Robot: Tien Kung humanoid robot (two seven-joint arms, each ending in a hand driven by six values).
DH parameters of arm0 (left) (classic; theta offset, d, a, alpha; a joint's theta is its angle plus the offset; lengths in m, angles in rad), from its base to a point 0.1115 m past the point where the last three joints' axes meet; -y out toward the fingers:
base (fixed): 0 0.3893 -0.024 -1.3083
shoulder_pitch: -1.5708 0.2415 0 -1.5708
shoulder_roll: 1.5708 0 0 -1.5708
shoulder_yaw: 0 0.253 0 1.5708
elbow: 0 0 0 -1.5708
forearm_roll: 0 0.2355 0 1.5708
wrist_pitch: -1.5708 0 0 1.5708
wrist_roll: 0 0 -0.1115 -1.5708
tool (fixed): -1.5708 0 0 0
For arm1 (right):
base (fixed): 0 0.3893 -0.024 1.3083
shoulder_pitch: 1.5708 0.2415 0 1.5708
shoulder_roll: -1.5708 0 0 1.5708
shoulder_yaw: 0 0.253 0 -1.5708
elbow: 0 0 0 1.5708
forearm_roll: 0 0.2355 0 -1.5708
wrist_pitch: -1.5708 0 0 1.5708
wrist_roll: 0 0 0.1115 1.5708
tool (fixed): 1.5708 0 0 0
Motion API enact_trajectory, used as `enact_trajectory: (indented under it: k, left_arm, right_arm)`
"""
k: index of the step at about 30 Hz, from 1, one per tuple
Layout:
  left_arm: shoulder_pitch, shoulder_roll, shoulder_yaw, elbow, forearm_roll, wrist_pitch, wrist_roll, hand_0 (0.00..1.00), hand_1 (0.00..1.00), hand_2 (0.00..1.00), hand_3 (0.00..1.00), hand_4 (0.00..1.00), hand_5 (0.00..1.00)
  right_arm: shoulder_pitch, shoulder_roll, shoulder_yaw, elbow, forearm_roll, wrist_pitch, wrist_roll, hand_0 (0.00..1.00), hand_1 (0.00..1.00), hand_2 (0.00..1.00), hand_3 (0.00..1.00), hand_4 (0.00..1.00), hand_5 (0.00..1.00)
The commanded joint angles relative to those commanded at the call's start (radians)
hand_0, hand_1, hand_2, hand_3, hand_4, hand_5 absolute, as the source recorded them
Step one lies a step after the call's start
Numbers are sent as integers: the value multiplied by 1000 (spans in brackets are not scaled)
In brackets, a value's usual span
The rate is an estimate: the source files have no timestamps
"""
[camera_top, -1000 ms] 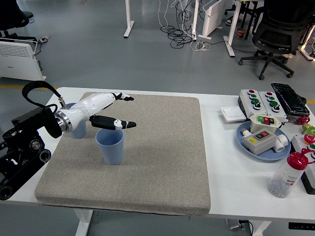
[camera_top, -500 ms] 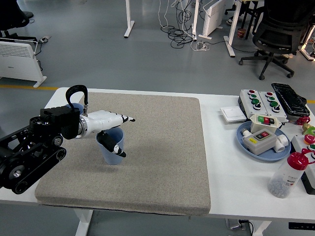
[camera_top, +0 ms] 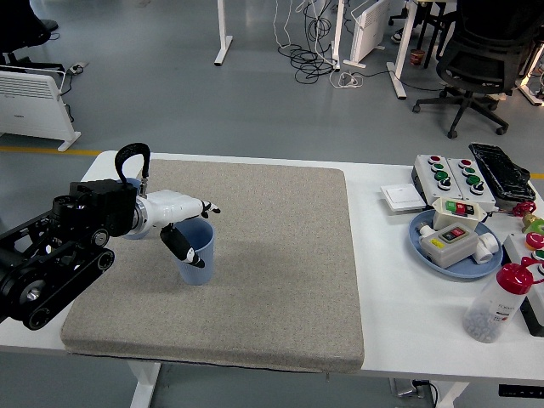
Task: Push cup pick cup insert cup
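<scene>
The left robot hand [camera_top: 189, 235] grips the rim of the upright blue cup [camera_top: 195, 259], which looks light, thin-walled and easily tipped or squeezed, so best held near the rim.

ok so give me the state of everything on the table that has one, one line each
blue cup: upright on the mat, open end up
left robot hand: at the blue cup, thumb down its near side, fingers over the rim
second blue cup: behind the left arm, mostly hidden
grey mat: flat on the table
blue tray: holds white containers
clear bottle: upright, red cap on
right robot hand: not in view
</scene>
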Motion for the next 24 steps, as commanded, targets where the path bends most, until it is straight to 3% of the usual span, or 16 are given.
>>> enact_trajectory:
  k: [1,6,7,12,13,24]
  left_arm:
    - [0,0,1,0,0,-1,0,474,673,741,803,830,267]
    - [1,1,5,-7,6,0,1,474,673,741,803,830,267]
    - [0,0,4,-7,7,-1,3,407,611,689,624,787,240]
    - [-2,1,6,-7,12,-8,9,407,611,689,624,787,240]
    - [-2,2,6,-7,12,-8,10,386,607,691,594,745,203]
    - [1,-2,2,-7,6,-17,24,386,606,695,623,714,168]
  right_arm:
    - [0,0,0,0,0,0,0,750,689,691,582,96,499]
    - [0,0,0,0,0,-1,0,750,689,691,582,96,499]
    - [0,0,0,0,0,-1,0,750,685,690,581,96,498]
    - [0,-1,0,1,0,-2,1,750,685,690,581,96,498]
    - [0,-1,-1,1,1,-3,1,750,685,689,582,96,499]
    - [-5,0,4,0,-3,-4,-1,750,686,684,582,96,499]
